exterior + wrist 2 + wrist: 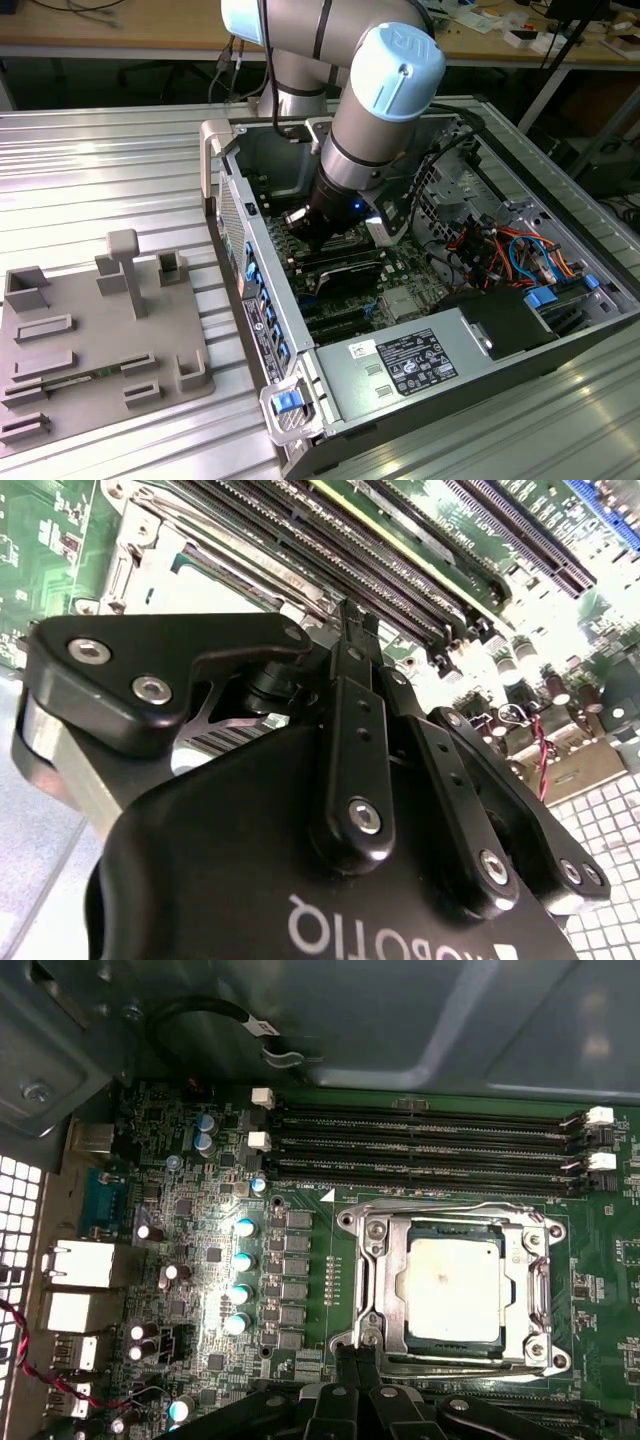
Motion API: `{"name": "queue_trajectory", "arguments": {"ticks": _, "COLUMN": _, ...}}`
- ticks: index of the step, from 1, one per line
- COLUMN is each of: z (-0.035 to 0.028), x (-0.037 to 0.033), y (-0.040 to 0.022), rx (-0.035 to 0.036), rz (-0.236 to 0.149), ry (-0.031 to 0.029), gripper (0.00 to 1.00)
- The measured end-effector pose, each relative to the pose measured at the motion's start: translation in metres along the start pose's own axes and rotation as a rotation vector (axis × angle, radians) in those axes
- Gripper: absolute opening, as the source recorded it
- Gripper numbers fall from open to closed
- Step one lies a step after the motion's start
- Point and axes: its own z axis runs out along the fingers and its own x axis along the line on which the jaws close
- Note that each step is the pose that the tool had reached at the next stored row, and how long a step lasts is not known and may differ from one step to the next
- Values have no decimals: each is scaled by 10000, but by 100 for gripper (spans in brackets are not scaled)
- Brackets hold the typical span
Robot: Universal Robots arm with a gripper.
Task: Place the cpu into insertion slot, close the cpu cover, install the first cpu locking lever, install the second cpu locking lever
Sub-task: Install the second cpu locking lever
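Closest in, the pincer points down at the motherboard inside the open computer case, its black fingers drawn together to a narrow tip with nothing between them. In the first wrist view that tip sits just at the edge of the socket, touching or nearly touching the thin wire lever that runs along that side; I cannot tell whether it makes contact.

Just past the tip lies the cpu, its pale silver top flat and level in the insertion slot. The cpu cover is folded down over it, the silvery frame ringing the chip on all sides. A second wire lever runs along the far edge of the socket.

Beyond the socket lie four long black memory slots, then the grey wall of the case.

From the exterior view, the arm reaches down into the case, which lies on its side on the ribbed metal counter. A grey fixture tray sits on the exterior view's left, well apart from the case.
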Motion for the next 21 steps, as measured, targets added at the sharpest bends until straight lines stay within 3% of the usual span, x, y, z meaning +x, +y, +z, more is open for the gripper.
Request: {"name": "queue_trajectory", "arguments": {"ticks": 21, "z": 89, "x": 16, "y": 45, "rx": 5, "rz": 2, "ry": 21, "gripper": 11}}
